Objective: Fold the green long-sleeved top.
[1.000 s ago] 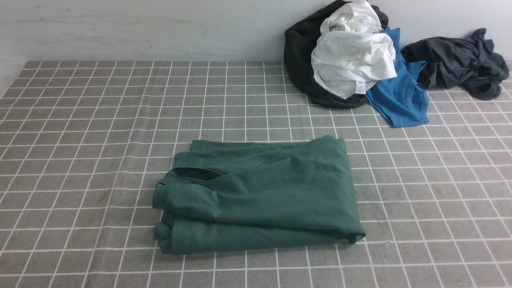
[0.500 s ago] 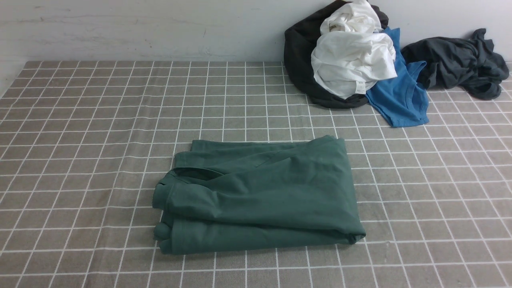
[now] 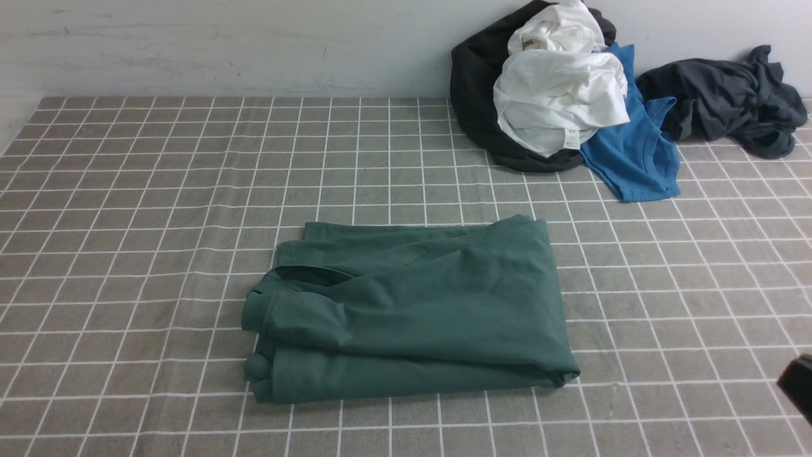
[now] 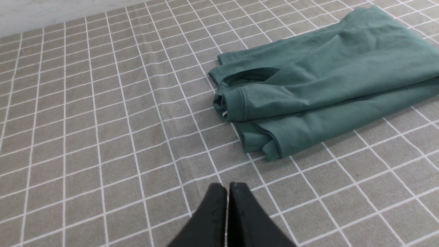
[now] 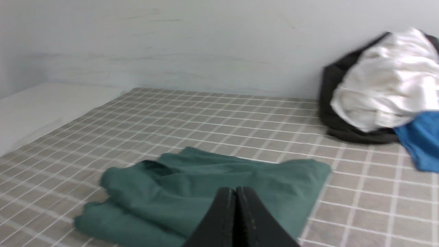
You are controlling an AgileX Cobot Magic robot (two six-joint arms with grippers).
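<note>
Barely seen in the front view: only a dark corner of the right gripper (image 3: 798, 386) at the frame's right edge; left gripper (image 4: 227, 192) out of that view altogether. Jaws pressed together on both, holding nothing. Blurred in the right wrist view. Folded into a rough rectangle mid-bench: the green long-sleeved top (image 3: 412, 311), cuff bunched at its left end. Open checked bench (image 3: 127, 254) to left, right and front. Heaped at the far right wall: white garment (image 3: 558, 95), blue T-shirt (image 3: 634, 158), dark grey garment (image 3: 723, 101).

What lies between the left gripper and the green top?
Only bare checked tablecloth lies between the left gripper and the green long-sleeved top, seen in the left wrist view.
</note>
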